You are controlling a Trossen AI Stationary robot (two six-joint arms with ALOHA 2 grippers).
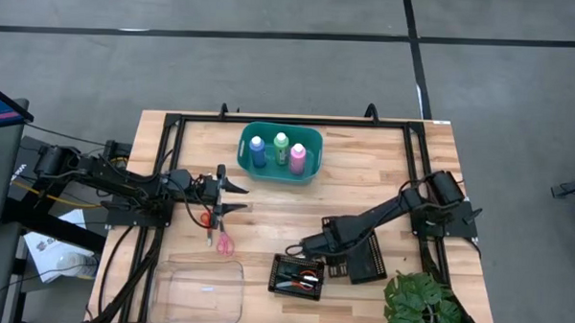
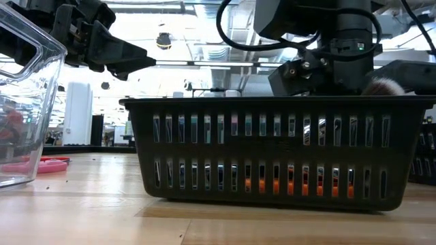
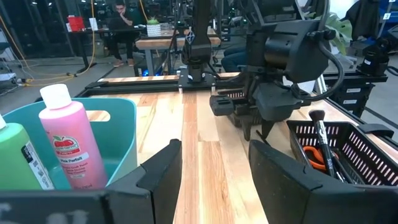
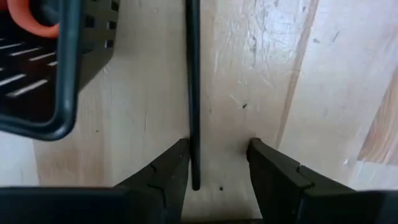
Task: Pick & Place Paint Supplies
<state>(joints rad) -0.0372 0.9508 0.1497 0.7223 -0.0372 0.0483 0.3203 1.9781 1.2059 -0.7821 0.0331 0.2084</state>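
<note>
Right gripper [image 4: 217, 163] low over the wooden table [image 4: 273, 74] beside the black mesh tray [image 4: 59, 68], fingers parted around a thin dark brush [image 4: 193, 93], not clamped, left gripper [image 3: 214, 163] open and empty near the teal basket [image 3: 124, 134]

Bare worktop [image 1: 364, 179] lies open between the teal basket [image 1: 312, 155] at the back and the black mesh tray [image 1: 297, 277] at the front. The right pincer [image 1: 304, 246] crowds the tray's back edge. The left pincer [image 1: 236, 196] hangs beside the basket, above scissors [image 1: 220, 236] lying behind the clear bin [image 1: 199, 291].
</note>
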